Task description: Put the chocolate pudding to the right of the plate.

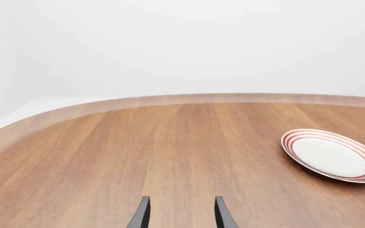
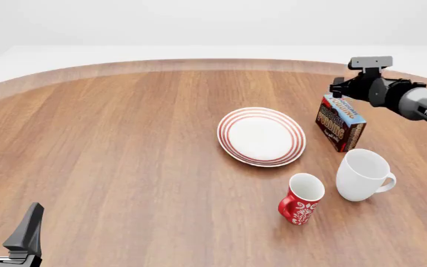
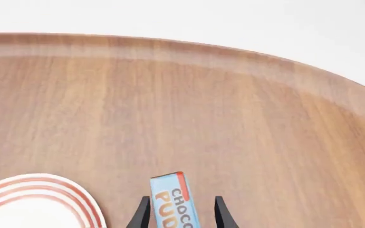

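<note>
White walls stood behind a rounded wooden desk (image 2: 124, 144). Near its middle lay the plate (image 2: 262, 136), white with red rings. Just to the right of it, close but apart, the chocolate pudding (image 2: 339, 122) stood on the desk on its edge, blue lettered face up. The right pincer (image 2: 341, 89) hung at the box's far end; in the right wrist view its fingers (image 3: 143, 213) sat either side of the box with a gap on the one side, so it looked released, though contact on the other side was hard to judge. Nearer the arms stood a white mug (image 2: 362, 174) and a red patterned mug (image 2: 301, 198). The left pincer (image 2: 6, 225) waited released at the near left edge, grasping nothing.
</note>
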Robot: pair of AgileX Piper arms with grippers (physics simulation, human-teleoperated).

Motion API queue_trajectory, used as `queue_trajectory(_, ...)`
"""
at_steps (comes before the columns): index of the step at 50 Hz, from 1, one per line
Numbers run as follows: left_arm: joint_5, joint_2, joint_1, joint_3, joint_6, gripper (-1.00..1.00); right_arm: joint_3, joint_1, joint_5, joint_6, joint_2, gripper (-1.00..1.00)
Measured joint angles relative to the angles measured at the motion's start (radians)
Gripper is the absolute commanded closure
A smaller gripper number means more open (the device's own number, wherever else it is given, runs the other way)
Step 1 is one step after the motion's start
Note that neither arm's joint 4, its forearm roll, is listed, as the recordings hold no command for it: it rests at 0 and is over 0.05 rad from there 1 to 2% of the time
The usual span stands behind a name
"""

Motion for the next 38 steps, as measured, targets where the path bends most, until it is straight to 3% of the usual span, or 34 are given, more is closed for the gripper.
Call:
queue_trajectory(8, 0.000, 0.000, 0.000, 0.000, 0.000, -1.00, -0.069, 0.046, 0.095, 0.058, -0.158, -1.00)
queue_trajectory(18, 0.000, 0.000, 0.000, 0.000, 0.000, -1.00, -0.153, 0.123, 0.206, 0.079, -0.519, -1.00)
queue_trajectory(29, 0.000, 0.000, 0.000, 0.000, 0.000, -1.00, -0.279, 0.206, 0.333, -0.055, -0.907, -1.00)
queue_trajectory(38, 0.000, 0.000, 0.000, 0.000, 0.000, -1.00, -0.446, 0.236, 0.418, -0.257, -1.162, -1.00)
